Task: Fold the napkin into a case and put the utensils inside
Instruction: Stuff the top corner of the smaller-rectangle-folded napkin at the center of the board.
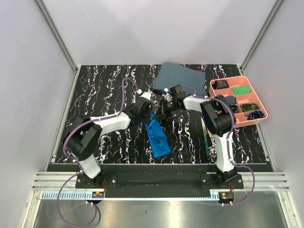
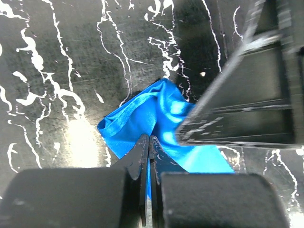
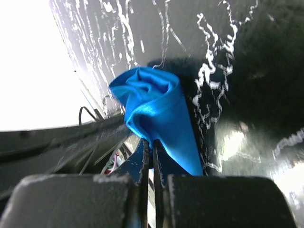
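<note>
The bright blue napkin [image 1: 158, 137] lies bunched in a long, narrow shape on the black marbled table [image 1: 104, 90], running from the middle toward the near edge. My left gripper [image 1: 151, 114] is shut on its far end from the left. My right gripper [image 1: 164, 110] is shut on the same end from the right, close beside the left one. In the left wrist view the shut jaws [image 2: 149, 140] pinch the blue cloth [image 2: 142, 114]. In the right wrist view the shut jaws [image 3: 153, 145] pinch a rolled fold of it [image 3: 156, 107]. Thin utensils with a green handle [image 1: 207, 137] lie by the right arm, partly hidden.
A pink compartment tray [image 1: 262, 108] with small items stands at the right. A dull grey-blue cloth [image 1: 180, 76] lies at the back middle. The right arm's link [image 1: 216, 116] stands over the table's right half. Grey walls enclose the table.
</note>
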You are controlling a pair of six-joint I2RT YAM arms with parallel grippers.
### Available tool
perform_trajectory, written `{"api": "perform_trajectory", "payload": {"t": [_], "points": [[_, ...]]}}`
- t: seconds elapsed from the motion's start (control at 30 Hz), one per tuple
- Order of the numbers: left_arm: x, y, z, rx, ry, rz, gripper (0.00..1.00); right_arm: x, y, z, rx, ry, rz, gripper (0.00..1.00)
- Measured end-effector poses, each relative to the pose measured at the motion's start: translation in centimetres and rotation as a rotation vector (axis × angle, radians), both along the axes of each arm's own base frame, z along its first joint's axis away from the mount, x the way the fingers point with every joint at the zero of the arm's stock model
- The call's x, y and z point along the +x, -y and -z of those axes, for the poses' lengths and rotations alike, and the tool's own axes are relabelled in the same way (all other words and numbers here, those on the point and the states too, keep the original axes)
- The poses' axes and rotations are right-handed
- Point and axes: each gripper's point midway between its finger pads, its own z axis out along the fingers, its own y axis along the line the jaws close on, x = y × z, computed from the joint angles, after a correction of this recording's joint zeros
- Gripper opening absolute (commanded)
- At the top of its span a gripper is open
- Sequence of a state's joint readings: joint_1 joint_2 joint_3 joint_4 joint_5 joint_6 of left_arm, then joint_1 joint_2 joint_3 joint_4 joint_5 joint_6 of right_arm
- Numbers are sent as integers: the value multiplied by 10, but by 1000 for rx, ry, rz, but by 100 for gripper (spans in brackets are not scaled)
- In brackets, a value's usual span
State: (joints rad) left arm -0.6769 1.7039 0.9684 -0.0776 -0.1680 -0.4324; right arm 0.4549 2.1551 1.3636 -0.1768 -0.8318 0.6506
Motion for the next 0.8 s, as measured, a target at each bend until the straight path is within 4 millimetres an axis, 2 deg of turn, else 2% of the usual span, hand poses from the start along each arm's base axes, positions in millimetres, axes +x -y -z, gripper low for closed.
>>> {"api": "perform_trajectory", "payload": {"t": [0.13,0.3,0.43,0.6,0.8], "points": [[-1,2,0,-27,-18,-9,0,-4,-13,11,1,-33,-5,1],[-1,-2,1,-53,-35,-31,0,-3,-25,13,17,-51,4,5],[2,-6,1,-74,-44,-63,0,2,-30,12,37,-56,19,22],[3,-13,4,-101,-59,-104,0,4,-30,10,46,-46,19,29],[-4,-16,12,-115,-95,-115,0,-3,-25,-1,61,-30,6,34]]}}
